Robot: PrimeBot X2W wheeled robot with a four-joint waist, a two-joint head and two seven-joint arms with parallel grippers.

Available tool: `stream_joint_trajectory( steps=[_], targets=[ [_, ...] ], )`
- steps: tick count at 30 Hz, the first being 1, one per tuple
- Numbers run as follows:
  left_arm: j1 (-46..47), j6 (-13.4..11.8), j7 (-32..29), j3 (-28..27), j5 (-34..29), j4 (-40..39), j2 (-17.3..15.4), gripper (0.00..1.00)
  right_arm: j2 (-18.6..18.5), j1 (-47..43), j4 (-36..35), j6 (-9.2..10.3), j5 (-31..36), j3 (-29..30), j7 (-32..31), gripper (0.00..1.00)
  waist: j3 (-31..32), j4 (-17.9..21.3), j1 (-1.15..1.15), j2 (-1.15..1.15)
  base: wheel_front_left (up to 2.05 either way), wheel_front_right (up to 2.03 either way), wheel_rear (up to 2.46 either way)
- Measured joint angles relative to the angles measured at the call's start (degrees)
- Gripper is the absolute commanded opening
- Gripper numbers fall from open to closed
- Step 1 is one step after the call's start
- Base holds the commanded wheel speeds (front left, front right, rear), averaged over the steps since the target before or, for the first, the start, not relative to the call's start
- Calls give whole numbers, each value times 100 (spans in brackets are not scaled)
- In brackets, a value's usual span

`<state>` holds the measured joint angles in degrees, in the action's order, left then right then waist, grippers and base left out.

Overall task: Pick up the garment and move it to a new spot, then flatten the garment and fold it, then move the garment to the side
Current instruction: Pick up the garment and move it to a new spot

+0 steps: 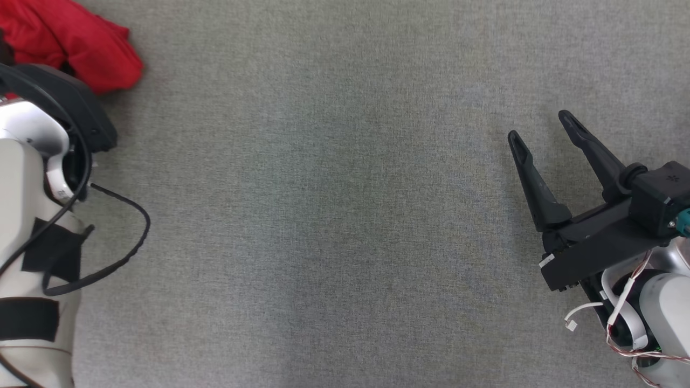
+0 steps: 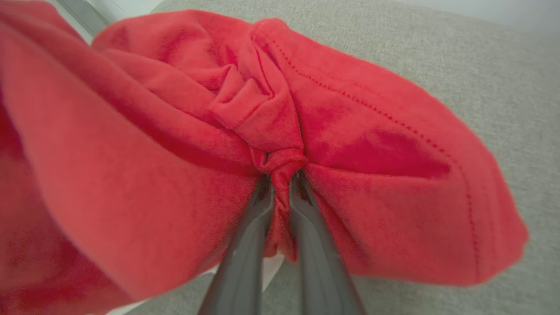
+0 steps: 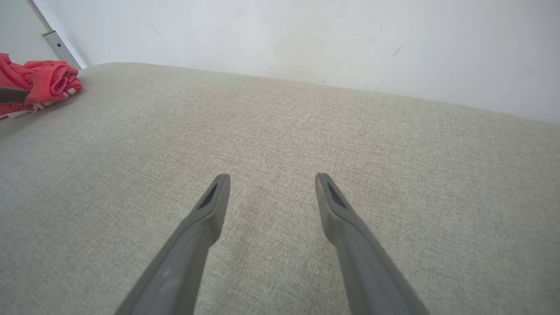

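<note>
The garment (image 1: pixel 75 43) is a crumpled red cloth heap at the far left corner of the grey surface, partly behind my left arm. In the left wrist view the garment (image 2: pixel 358 144) bulges around my left gripper (image 2: pixel 282 175), whose two fingers are pinched tight on a bunched fold of red fabric. My right gripper (image 1: pixel 539 126) hovers at the right side, far from the cloth, its fingers spread with nothing between them. From the right wrist view, the right gripper (image 3: pixel 271 179) points over bare fabric surface and the garment (image 3: pixel 39 81) lies at the far left.
The grey woven surface (image 1: pixel 334 215) stretches wide between the two arms. A black cable (image 1: pixel 129 237) loops off my left forearm (image 1: pixel 32 226). A pale wall (image 3: pixel 306 39) rises behind the surface's far edge.
</note>
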<state>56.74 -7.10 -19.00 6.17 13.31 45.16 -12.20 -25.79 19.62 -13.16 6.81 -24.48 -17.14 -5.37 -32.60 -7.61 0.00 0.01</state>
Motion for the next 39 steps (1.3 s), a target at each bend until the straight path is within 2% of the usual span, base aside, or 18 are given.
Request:
stream_joint_trajectory(
  steps=[8,15,22,23,24,25,26,29,30,33,39],
  targets=[
    [-1,0,481,-236,-15,238,276,0,163,135,409,0,-5,-24,132,100,364,-80,0,0,0,0,0],
    [45,14,1049,18,-122,-47,398,0,360,225,765,-9,-75,-27,344,100,867,-132,-1,-1,0,0,0],
    [203,424,1338,592,-288,-370,780,0,555,229,1150,-34,-204,-37,549,100,1431,-136,-1,-1,0,0,0],
    [203,424,1338,592,-288,-370,780,0,555,229,1150,-34,-204,-37,549,100,1431,-136,-1,-1,0,0,0],
    [202,579,1396,745,-321,-435,837,0,631,230,1256,-45,-223,-69,623,100,1597,-120,-1,-1,0,0,0],
    [202,579,1396,745,-321,-435,837,0,631,230,1256,-45,-223,-69,623,100,1597,-120,-1,-1,0,0,0],
    [190,716,1422,923,-416,-545,886,0,698,229,1360,-76,-229,-104,659,100,1761,-94,-1,-1,0,0,0],
    [43,938,1481,1156,-422,-682,996,0,797,216,1544,-78,-276,-146,748,100,2008,-32,-1,-2,0,0,0],
    [43,938,1481,1156,-422,-682,996,0,797,216,1544,-78,-276,-146,748,100,2008,-32,-1,-2,0,0,0],
    [-268,1206,1523,1502,-368,-781,1076,0,954,193,1758,-120,-325,-264,826,100,2330,97,-2,-2,0,0,0],
    [-622,1276,1669,1894,-14,-896,1071,0,1183,7,2103,-186,-375,-493,898,100,2839,489,-2,-2,0,0,0]
  ],
)
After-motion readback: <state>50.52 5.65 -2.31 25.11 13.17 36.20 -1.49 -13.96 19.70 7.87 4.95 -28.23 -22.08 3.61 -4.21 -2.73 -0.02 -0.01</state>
